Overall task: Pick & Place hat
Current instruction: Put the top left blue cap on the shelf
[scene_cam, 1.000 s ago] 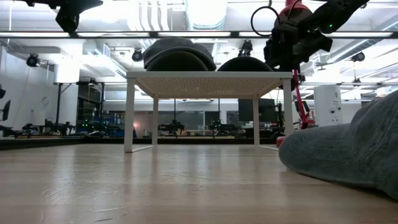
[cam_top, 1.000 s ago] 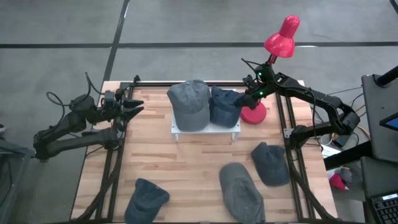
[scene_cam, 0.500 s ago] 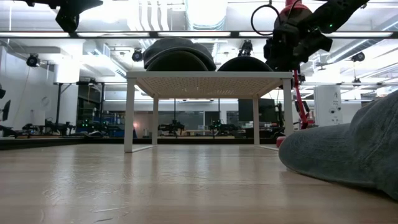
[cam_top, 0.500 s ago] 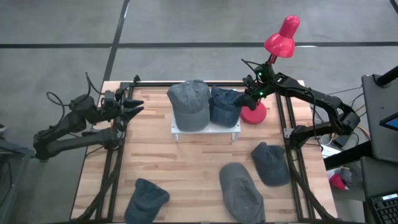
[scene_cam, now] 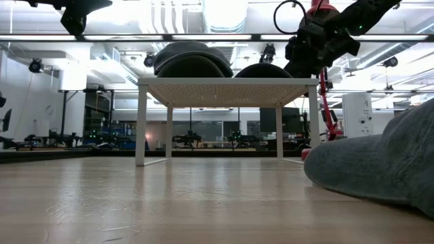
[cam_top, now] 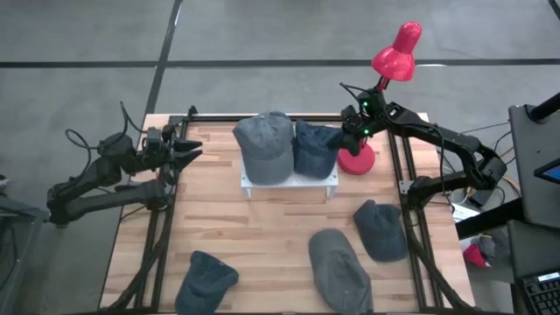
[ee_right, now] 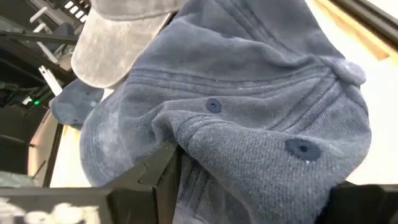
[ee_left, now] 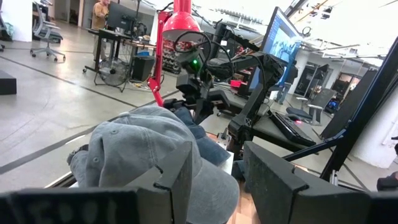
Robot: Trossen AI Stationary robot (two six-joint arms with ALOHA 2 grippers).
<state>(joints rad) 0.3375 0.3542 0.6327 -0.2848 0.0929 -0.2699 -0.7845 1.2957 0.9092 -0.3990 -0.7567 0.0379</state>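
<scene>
We see the right end effector [cam_top: 348, 133] clamped on the navy hat [cam_top: 315, 149], which has shifted slightly toward 9 o'clock on the white rack [cam_top: 289, 180]; probably we are still adjusting placement.

The left end effector [cam_top: 186, 147] waits open at 9 o'clock.

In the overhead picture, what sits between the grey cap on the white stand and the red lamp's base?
The dark blue cap sits between the grey cap and the lamp base, on the white stand. The right gripper grips it.
</scene>
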